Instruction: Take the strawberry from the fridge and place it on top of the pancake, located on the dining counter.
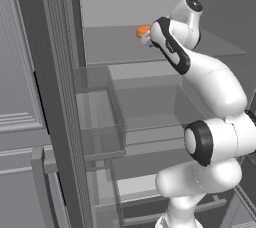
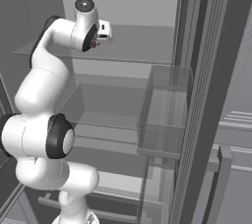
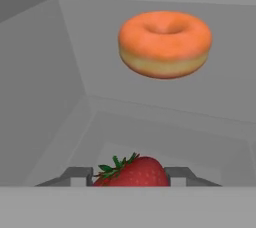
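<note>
Reaching into the open fridge (image 1: 100,122) at its upper shelf (image 1: 120,47), the pincer (image 3: 131,174) pinches the strawberry (image 3: 132,173) between its two fingers (image 3: 77,174), one touching each side. An orange doughnut (image 3: 165,43) sits beyond the pincer, farther back on the same shelf.

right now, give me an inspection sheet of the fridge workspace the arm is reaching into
surface: pale grey top shelf inside the open fridge.
job's things: strawberry sits between the gripper fingers, a finger close on each side.
clutter: orange doughnut on the same shelf, beyond the strawberry.
grippers: jaws narrowed around the strawberry; firm contact cannot be confirmed.
cables: nothing seen.
surroundings: clear door bins, glass shelves below.
</note>
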### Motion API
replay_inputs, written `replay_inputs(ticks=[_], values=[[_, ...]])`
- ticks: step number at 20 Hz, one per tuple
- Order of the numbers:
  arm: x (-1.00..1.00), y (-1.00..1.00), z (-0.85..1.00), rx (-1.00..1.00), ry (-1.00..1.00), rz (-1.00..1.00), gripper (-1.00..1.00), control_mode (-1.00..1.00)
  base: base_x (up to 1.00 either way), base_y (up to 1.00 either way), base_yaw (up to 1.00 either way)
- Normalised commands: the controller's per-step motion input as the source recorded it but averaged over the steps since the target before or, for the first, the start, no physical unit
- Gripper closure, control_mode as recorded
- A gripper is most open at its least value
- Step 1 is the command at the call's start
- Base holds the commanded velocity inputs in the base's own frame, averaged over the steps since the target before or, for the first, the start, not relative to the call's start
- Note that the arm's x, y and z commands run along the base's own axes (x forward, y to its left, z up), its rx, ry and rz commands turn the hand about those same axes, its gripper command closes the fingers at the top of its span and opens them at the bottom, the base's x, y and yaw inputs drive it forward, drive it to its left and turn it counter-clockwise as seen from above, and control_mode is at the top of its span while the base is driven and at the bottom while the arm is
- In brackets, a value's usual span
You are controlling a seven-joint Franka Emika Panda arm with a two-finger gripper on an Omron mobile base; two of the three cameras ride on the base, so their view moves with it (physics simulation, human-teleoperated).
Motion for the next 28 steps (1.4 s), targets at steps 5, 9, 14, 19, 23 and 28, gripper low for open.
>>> replay_inputs(ticks=[5, 9, 14, 19, 23, 28], values=[[-0.51, 0.02, 0.00, 0.00, -0.23, -0.07, 1.00, -1.00, 0.00, 0.00, 0.00], [-0.91, 0.10, 0.00, 0.00, -0.35, -0.28, 1.00, -1.00, 0.00, 0.00, 0.00], [-0.75, -0.06, 0.27, 0.00, -0.14, -0.31, 1.00, -1.00, 0.00, 0.00, 0.00], [-0.98, -0.28, 0.24, 0.03, 0.18, -0.22, 1.00, -1.00, 0.00, 0.00, 0.00], [-1.00, -0.21, 0.01, 0.01, 0.38, -0.06, 1.00, -1.00, 0.00, 0.00, 0.00], [-1.00, 0.00, -0.07, 0.00, 0.40, 0.01, 1.00, -1.00, 0.00, 0.00, 0.00]])
